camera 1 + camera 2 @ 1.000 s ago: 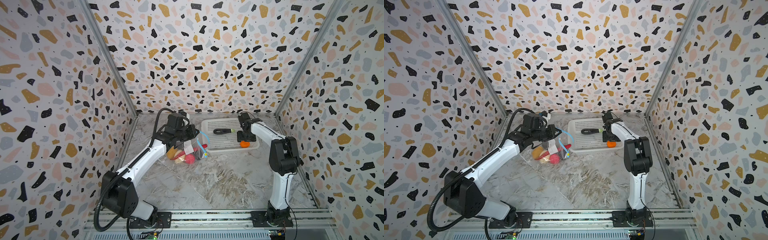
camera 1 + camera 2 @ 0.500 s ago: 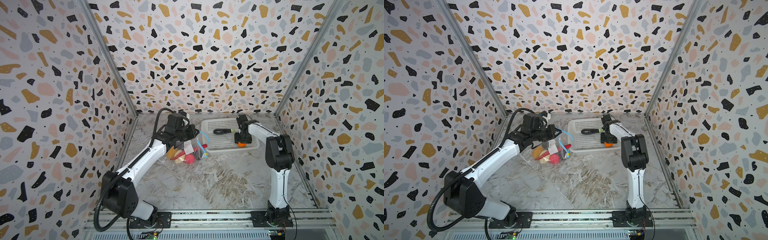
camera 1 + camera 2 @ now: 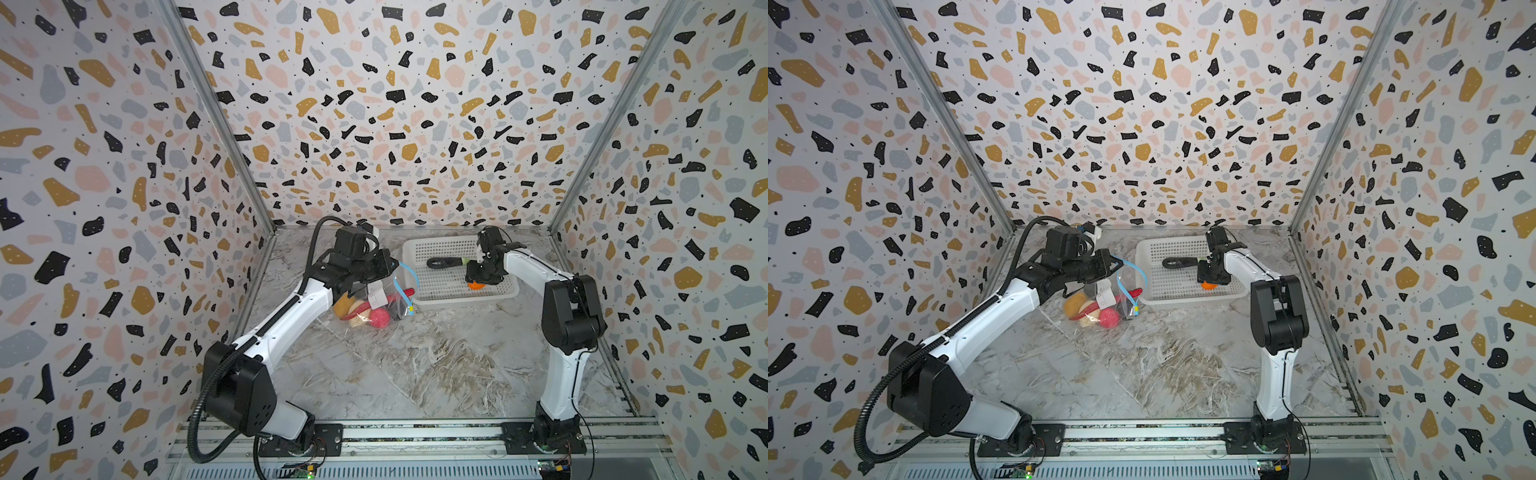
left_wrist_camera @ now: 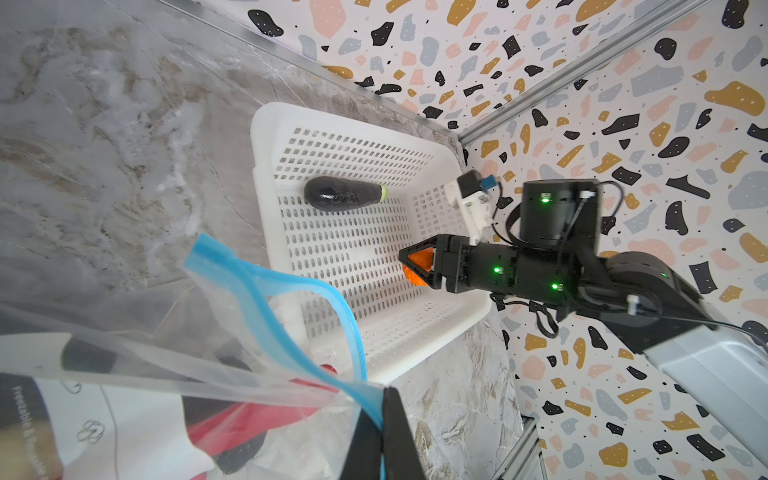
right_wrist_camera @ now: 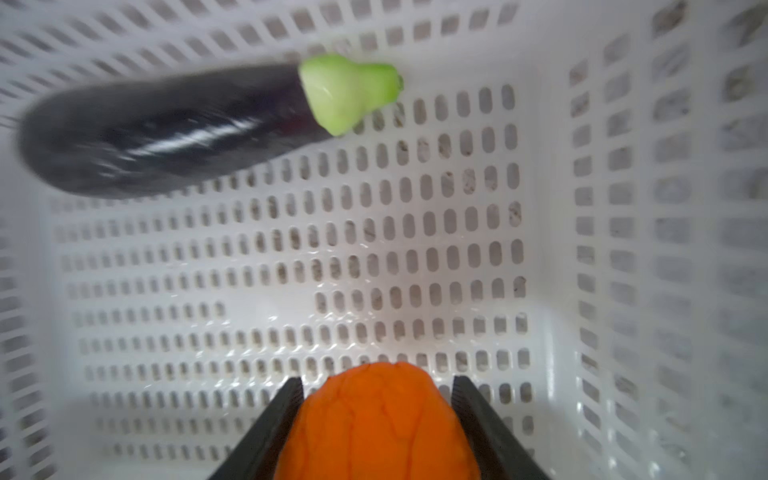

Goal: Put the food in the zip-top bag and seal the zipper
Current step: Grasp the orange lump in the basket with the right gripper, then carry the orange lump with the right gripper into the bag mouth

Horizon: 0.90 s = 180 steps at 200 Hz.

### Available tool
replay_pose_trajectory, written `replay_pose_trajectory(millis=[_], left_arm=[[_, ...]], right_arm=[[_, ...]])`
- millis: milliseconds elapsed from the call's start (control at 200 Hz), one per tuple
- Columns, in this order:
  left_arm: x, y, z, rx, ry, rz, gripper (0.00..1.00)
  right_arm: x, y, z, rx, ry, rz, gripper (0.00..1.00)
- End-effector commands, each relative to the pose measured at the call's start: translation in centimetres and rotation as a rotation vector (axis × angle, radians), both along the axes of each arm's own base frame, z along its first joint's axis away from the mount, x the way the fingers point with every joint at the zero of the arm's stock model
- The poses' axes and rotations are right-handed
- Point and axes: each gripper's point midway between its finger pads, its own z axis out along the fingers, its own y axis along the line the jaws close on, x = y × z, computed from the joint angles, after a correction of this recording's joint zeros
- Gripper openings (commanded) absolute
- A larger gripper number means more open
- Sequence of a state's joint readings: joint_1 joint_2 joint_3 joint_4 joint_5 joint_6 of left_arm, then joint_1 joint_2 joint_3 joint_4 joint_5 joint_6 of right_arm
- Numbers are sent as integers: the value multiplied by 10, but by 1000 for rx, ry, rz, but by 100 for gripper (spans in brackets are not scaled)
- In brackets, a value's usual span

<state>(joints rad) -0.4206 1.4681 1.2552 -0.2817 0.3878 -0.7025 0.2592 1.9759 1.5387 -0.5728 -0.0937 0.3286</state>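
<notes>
Zip-top bag (image 3: 386, 299) mouth beside basket (image 3: 461, 298) rim

I work in a robot test booth. Terrazzo-print panels (image 3: 374, 124) enclose the marbled tabletop (image 3: 415, 365); an aluminium rail (image 3: 415, 432) fronts it.

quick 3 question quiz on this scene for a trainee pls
1. True or false: the toy eggplant lies inside the white basket.
2. What sits between the jaws of the right gripper?
A. a spoon
B. an orange toy fruit
C. a green apple
3. Which gripper pinches the mouth edge of the zip-top bag?

Key
1. True.
2. B.
3. The left gripper.
</notes>
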Motion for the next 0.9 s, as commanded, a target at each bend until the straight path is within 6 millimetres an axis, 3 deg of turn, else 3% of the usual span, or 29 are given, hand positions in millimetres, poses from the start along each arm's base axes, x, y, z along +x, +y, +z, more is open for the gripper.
replay_pose_trajectory(millis=[0, 250, 415, 561, 666, 896], left_arm=[[4, -1, 12, -19, -41, -5, 0], [6, -1, 14, -22, -44, 2, 0], [5, 0, 10, -18, -37, 4, 0], [5, 0, 9, -18, -34, 4, 0], [5, -1, 11, -22, -38, 4, 0], [5, -3, 8, -33, -32, 1, 0]], right_arm=[[-1, 38, 60, 165, -144, 71, 54], [-25, 112, 102, 347, -273, 264, 53], [-35, 148, 114, 393, -298, 344, 53], [-38, 166, 112, 403, -291, 386, 53], [-41, 169, 105, 394, -259, 405, 52], [-46, 179, 114, 416, -269, 444, 52]])
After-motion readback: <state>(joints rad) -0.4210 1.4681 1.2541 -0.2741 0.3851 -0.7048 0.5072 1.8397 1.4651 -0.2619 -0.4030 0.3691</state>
